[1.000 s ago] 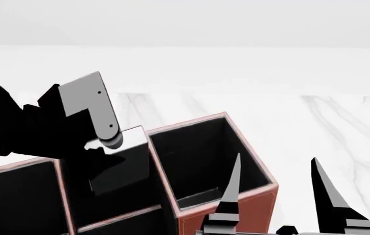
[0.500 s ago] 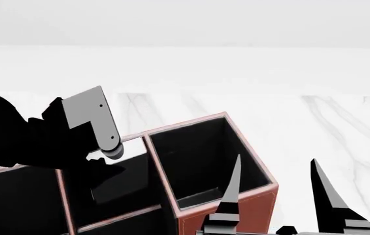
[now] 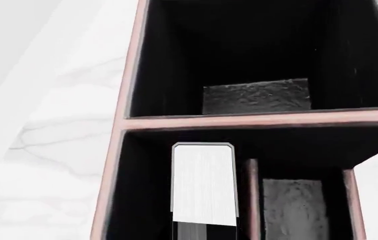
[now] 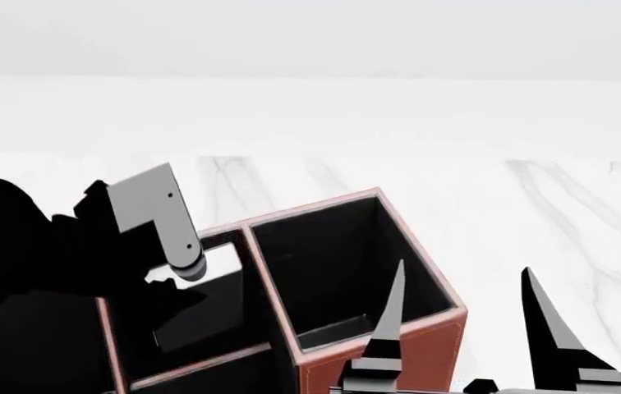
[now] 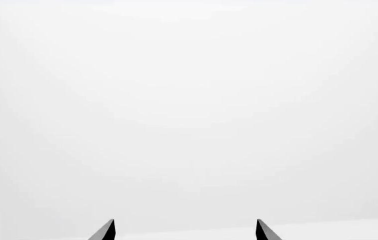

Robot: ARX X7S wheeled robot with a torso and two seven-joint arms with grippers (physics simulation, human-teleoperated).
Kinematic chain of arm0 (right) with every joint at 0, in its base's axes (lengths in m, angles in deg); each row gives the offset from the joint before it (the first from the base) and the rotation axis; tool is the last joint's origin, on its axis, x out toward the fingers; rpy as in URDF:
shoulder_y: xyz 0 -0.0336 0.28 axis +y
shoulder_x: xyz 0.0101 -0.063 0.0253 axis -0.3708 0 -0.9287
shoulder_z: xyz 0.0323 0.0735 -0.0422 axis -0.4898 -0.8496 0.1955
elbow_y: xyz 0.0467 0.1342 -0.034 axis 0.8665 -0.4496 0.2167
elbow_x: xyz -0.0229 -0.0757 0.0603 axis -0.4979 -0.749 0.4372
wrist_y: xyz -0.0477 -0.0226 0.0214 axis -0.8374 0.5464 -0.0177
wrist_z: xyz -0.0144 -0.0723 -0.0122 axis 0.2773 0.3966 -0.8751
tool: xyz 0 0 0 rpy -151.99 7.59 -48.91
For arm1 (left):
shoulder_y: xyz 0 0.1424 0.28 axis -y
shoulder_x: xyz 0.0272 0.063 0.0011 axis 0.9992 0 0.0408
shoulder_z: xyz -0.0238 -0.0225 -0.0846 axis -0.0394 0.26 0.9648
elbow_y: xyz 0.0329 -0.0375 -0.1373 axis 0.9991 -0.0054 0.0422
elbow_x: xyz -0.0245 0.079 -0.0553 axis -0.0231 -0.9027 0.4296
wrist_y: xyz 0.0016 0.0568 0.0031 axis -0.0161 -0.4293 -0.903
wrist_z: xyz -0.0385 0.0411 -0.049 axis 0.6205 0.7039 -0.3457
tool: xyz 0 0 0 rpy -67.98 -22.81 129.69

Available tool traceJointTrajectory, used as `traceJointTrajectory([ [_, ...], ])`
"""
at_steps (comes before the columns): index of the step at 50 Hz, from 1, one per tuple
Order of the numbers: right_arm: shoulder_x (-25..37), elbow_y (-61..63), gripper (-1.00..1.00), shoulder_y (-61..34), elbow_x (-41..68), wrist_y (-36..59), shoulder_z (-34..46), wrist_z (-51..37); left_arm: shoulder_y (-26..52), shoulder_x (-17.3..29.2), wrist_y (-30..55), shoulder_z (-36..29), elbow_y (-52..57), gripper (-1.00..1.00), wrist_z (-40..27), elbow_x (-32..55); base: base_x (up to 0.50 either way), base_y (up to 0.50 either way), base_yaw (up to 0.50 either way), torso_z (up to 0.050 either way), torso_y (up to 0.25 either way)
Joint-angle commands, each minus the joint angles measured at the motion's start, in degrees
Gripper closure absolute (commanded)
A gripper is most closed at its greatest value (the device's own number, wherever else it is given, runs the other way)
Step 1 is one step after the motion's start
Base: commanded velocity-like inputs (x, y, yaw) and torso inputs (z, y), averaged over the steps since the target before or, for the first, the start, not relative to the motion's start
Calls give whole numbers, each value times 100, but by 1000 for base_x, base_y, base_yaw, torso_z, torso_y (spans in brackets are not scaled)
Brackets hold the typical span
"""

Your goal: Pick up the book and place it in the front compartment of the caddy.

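i'm looking down over a white marble worktop (image 4: 530, 205) w/ grey veins, and the brown caddy (image 4: 420, 328) w/ pale pink rims and black lining sits close below the head cam. my left arm comes in from the left side of the head view, its grey and black wrist over the caddy's middle compartment; the left pincer (image 4: 168, 287) is down at that compartment's mouth, but its tips are black against black lining, so i can't tell if it's spread or pinching. in the left wrist view the book (image 3: 204, 185) shows as a white strip of page edges standing upright inside one compartment of the caddy, close beside a thin divider, w/ a dark bit of the pincer just under it at the frame edge. whether the book is touching the pincer i can't tell. the next compartment over holds only a grey patch of floor. my right pincer (image 4: 464, 328) is spread wide, two black pointed fingers (image 4: 546, 320) poking up at the caddy's right corner, holding nothing. the right wrist view shows just blank white beyond the two tips.
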State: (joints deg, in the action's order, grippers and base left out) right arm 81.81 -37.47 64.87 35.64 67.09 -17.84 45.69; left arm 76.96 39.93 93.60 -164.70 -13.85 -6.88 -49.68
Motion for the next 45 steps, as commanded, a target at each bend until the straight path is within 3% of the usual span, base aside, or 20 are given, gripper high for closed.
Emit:
traceJointTrajectory([
  [1, 6, -30, -100, -9, -6, -14, 23, -10, -46, -68, -210, 98, -206, 100, -90, -71, 0, 0, 0, 0, 0],
  [45, -25, -353, -100, 18, -24, -252, 105, 45, -604, -528, -1330, -107, -1507, 100, 136, -544, 0, 0, 0, 0, 1],
])
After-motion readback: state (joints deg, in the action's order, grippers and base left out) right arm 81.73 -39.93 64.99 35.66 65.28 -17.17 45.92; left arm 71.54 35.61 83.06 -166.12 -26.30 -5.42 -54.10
